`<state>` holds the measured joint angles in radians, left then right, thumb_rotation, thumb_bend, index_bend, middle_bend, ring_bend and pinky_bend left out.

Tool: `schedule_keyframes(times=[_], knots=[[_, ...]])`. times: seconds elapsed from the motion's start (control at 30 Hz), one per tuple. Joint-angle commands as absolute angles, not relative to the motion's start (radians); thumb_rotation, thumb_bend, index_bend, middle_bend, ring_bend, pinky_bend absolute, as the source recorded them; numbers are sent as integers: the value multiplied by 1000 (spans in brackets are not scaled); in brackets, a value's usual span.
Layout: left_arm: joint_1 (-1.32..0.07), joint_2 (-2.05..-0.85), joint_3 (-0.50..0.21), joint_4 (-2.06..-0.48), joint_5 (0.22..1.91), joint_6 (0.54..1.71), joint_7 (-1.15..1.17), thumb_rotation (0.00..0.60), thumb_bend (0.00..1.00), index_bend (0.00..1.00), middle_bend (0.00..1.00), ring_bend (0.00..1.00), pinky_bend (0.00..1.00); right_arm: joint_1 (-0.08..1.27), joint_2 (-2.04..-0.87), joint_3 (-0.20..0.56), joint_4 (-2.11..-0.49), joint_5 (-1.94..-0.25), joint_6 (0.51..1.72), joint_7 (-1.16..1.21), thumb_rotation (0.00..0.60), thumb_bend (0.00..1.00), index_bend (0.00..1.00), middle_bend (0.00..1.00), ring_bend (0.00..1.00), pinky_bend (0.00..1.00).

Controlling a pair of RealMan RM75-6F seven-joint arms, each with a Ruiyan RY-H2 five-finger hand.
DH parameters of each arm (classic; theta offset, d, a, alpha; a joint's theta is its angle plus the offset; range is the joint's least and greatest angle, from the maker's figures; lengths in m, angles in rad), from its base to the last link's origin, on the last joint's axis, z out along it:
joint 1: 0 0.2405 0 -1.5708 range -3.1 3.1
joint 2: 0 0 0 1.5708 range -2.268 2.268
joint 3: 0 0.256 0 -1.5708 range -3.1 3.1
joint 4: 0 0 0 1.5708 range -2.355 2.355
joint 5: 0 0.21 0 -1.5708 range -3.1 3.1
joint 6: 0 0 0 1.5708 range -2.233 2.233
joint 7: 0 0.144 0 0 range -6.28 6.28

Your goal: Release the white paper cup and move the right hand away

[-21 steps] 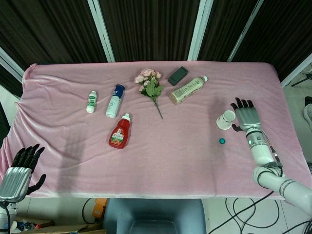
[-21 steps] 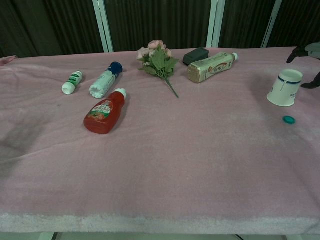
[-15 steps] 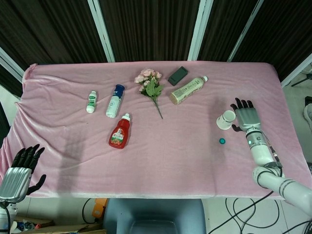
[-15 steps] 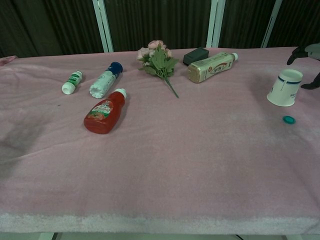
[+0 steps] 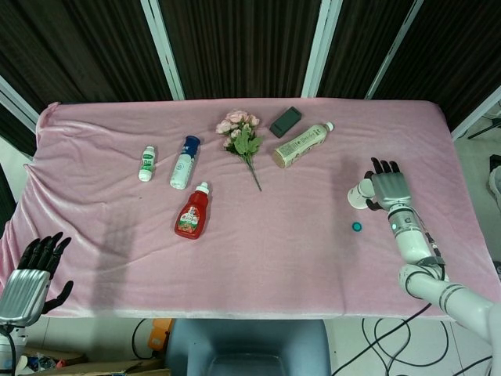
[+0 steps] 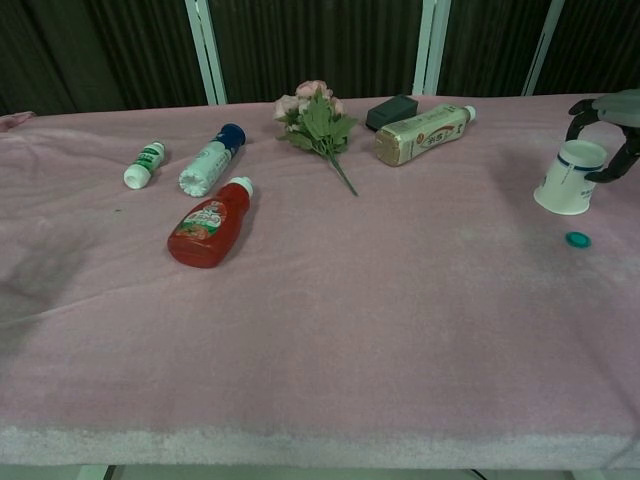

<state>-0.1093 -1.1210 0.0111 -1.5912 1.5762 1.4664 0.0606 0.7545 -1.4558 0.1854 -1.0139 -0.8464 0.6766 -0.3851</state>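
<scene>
Cup (image 6: 570, 180), white paper, is standing upside down near the table's right edge with the right hand (image 5: 389, 188) arching over it, fingers (image 6: 578, 113) spread around its top, so grasping looks under way and lifting not yet done.

Your table (image 5: 258, 266), draped in a pink cloth (image 6: 330, 340), carries a scatter of things. At the far side you see a bunch of pink flowers (image 5: 241, 133) with its stem pointing toward you, a dark phone-like slab (image 5: 286, 121) just beside it, and a pale drink bottle (image 5: 302, 145) lying on its side. To the left lie a small white bottle (image 5: 146, 163) with a green label and a white bottle with a blue cap (image 5: 185, 162). A red ketchup bottle (image 5: 192, 211) lies nearer the middle. On the right a white paper cup (image 6: 571, 176) stands upside down, with a small teal cap (image 6: 577, 239) near it.
</scene>
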Motion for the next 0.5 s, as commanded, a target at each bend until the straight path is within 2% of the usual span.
schedule_keyframes(times=[0.03,0.23,0.5], knots=[[-110,-1120,10,-1590,1577,1467,59,600,374,0,0,0,36,757,-1461,184,-1008,-845,679,-384,600,515,533,136,0,0],[-109,-1120,12,-1591,1579,1469,58,600,374,0,0,0,36,748,-1455,185,-1022,-863,702,-361,600,521,577,150,0,0],[-108,-1120,10,-1591,1574,1468,58,600,373,0,0,0,36,677,-1320,155,-1246,-1033,852,-306,600,521,575,150,0,0]])
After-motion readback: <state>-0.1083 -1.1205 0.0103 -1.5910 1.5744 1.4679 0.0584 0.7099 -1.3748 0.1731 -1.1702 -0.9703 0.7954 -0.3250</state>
